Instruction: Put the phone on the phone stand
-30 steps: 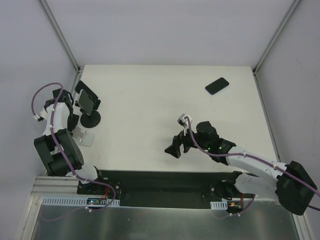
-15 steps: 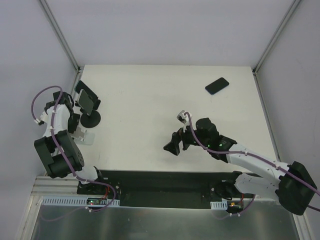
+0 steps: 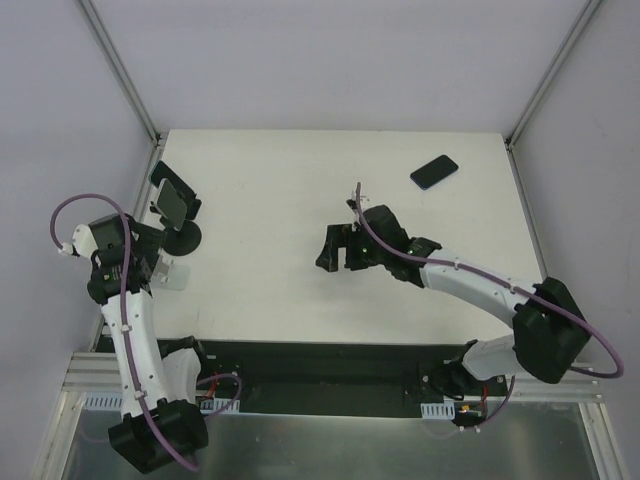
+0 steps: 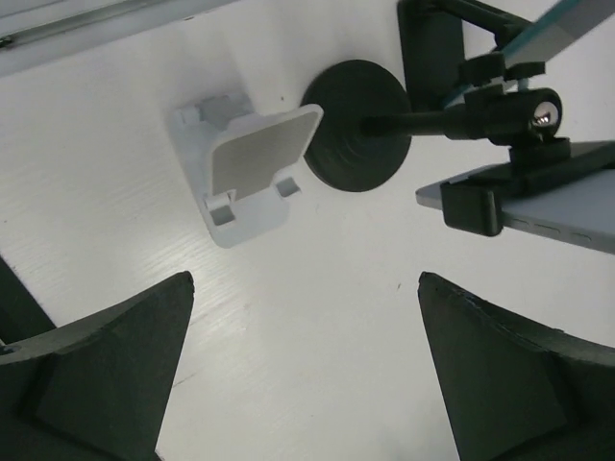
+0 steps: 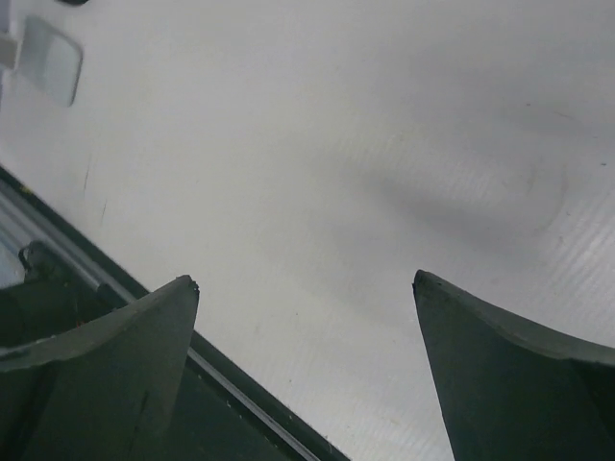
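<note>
The black phone stand (image 3: 182,238) with its round disc base stands at the table's left edge. A grey-screened phone (image 3: 172,199) sits in its clamp. In the left wrist view the disc base (image 4: 357,125) and the clamped phone (image 4: 567,206) show ahead of the fingers. A second black phone (image 3: 434,171) lies flat at the back right. My left gripper (image 3: 152,262) is open and empty, just near of the stand; it also shows in the left wrist view (image 4: 306,288). My right gripper (image 3: 330,248) is open and empty over mid table, and only bare table lies between its fingers in the right wrist view (image 5: 306,280).
A small white stand (image 3: 168,273) lies next to the black stand's base, also in the left wrist view (image 4: 252,158). A black strip (image 3: 330,360) runs along the table's near edge, seen in the right wrist view (image 5: 240,432). Grey walls enclose the table.
The left arm has risen and turned, its gripper still beside the stand. The right gripper has moved away from the near edge and a little left. Both stay open.
</note>
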You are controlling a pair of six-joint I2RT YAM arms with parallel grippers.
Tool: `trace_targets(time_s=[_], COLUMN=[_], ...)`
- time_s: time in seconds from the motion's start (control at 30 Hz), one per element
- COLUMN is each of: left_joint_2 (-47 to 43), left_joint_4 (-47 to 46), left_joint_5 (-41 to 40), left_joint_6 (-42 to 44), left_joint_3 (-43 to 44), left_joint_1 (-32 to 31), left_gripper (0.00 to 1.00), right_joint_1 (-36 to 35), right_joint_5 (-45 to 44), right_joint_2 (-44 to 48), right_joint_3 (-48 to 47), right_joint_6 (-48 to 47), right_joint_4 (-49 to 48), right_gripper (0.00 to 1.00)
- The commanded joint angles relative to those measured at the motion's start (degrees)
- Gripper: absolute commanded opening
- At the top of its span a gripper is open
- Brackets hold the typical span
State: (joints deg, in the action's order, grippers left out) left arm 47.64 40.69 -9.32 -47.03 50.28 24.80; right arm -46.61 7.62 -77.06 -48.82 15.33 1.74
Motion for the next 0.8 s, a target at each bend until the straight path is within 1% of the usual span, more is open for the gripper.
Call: trace_targets(time_s=[0.0,0.07,0.13,0.17,0.2,0.23,0.27,0.3,0.33,0.37,0.4,0.43,0.47,0.5,0.53,0.57,0.6,0.7,0.77], left_joint_2=[-1.4,-4.2,-6.5,-6.9,-7.1,-7.1,-7.0,-6.9,-6.6,-6.5,-6.3,-6.2,-6.2,-6.6,-6.6,-6.6,-6.7,-6.7,-6.8], left_joint_4=[-4.5,-4.3,-4.3,-4.3,-4.2,-4.2,-4.2,-4.2,-4.3,-4.3,-4.4,-4.4,-4.3,-4.3,-4.6,-5.0,-5.2,-7.3,-8.3], left_joint_5=[5.6,4.5,5.1,5.5,6.2,6.7,7.0,7.5,8.3,9.0,9.2,10.9,11.3,11.7,13.7,14.8,16.2,21.4,24.1], left_joint_6=[8.7,7.8,6.8,5.8,5.4,5.0,5.0,5.1,5.3,5.9,6.2,7.4,8.0,8.7,10.1,10.8,11.4,13.3,14.0], left_joint_3=[-2.6,-4.6,-6.1,-6.2,-6.4,-6.3,-6.0,-5.5,-4.7,-4.2,-3.6,-2.3,-1.7,-1.2,-0.5,-0.4,-0.2,0.2,0.3], left_joint_1=[-0.3,-0.3,-0.2,-0.3,-0.4,-0.6,-1.1,-1.5,-1.9,-2.3,-3.3,-3.9,-4.5,-5.4,-5.6,-5.9,-6.2,-7.9,-10.1], left_gripper=[0.99,0.99,0.99,0.99,0.99,0.99,0.99,0.99,0.99,0.99,0.99,0.99,0.99,0.99,0.99,0.99,0.99,0.99,0.99], right_joint_1=[4.2,5.6,6.7,8.1,9.2,10.1,12.2,13.4,14.4,16.7,17.8,19.1,21.6,22.9,24.2,26.5,27.8,31.9,34.6], right_joint_5=[-5.8,-7.3,-12.3,-17.3,-19.2,-20.9,-24.8,-26.7,-28.5,-32.4,-34.4,-36.3,-38.4,-39.2,-39.5,-40.7,-41.1,-42.1,-41.0], right_joint_2=[-8.0,-10.6,-13.5,-14.2,-15.8,-16.9,-18.0,-21.0,-22.8,-24.6,-28.7,-31.0,-33.3,-37.9,-40.3,-44.5,-46.5,-52.9,-57.2], right_joint_3=[-8.6,-13.5,-16.7,-19.5,-21.0,-22.5,-27.1,-29.6,-33.0,-38.9,-43.0,-46.6,-50.0,-57.3,-60.5,-64.0,-69.7,-78.3,-81.5], right_joint_6=[11.5,13.0,14.4,18.7,20.7,22.9,26.9,29.0,30.3,31.2,33.2,34.2,34.7,35.5,36.3,36.4,36.6,37.2,36.3], right_joint_4=[7.4,10.3,14.6,16.6,18.7,23.1,26.3,29.7,36.8,40.1,43.5,50.7,53.3,55.6,60.0,61.3,63.5,63.9,63.2], right_gripper=[0.96,0.96,0.96,0.96,0.96,0.96,0.96,0.96,0.96,0.96,0.96,0.96,0.96,0.96,0.96,0.96,0.96,0.96,0.96])
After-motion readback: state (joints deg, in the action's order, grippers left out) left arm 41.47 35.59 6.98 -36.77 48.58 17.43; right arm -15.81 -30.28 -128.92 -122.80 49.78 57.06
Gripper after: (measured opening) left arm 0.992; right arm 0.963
